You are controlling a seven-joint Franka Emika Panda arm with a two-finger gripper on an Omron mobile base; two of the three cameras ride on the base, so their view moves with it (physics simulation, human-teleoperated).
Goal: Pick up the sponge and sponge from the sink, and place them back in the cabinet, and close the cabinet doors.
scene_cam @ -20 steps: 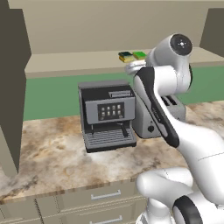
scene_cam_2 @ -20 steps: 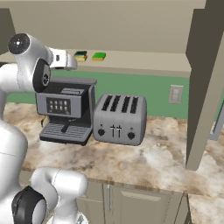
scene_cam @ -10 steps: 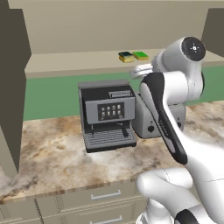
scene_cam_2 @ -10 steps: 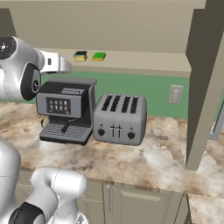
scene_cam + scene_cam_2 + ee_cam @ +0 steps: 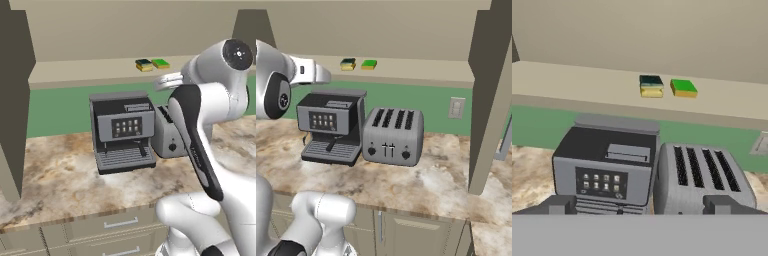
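We read the task as mostly done: both sponges sit on the cabinet shelf and only the doors remain.

Nearest to us, the gripper point(image 5: 640, 209) shows in the hand view as two dark tips at the bottom, spread wide with nothing between them. We judge it free for the next step.

Below it is the marble-look countertop point(image 5: 406, 182), brown and cream speckled, with beige drawers point(image 5: 112, 230) under its front edge. On the counter stand a black and grey coffee machine point(image 5: 331, 127) and, just beside it, a silver four-slot toaster point(image 5: 393, 136); whether they touch we cannot tell.

Behind them runs a green backsplash point(image 5: 431, 107) with a light switch plate point(image 5: 457, 107).

Farther and higher is the cabinet shelf point(image 5: 577, 82), plain beige. The dark-topped sponge point(image 5: 651, 85) and the bright green sponge point(image 5: 683, 88) lie flat on it, just beside each other with a small gap, above the two appliances.

The cabinet doors are open, as we judge it: one dark-edged door point(image 5: 15, 100) stands swung out on the left of the left base view, another point(image 5: 488, 95) on the right of the right base view, with a silver handle point(image 5: 505, 142) peeking past it.

What is left, in our judgement: reach each door and swing it shut. The sink is outside these frames.
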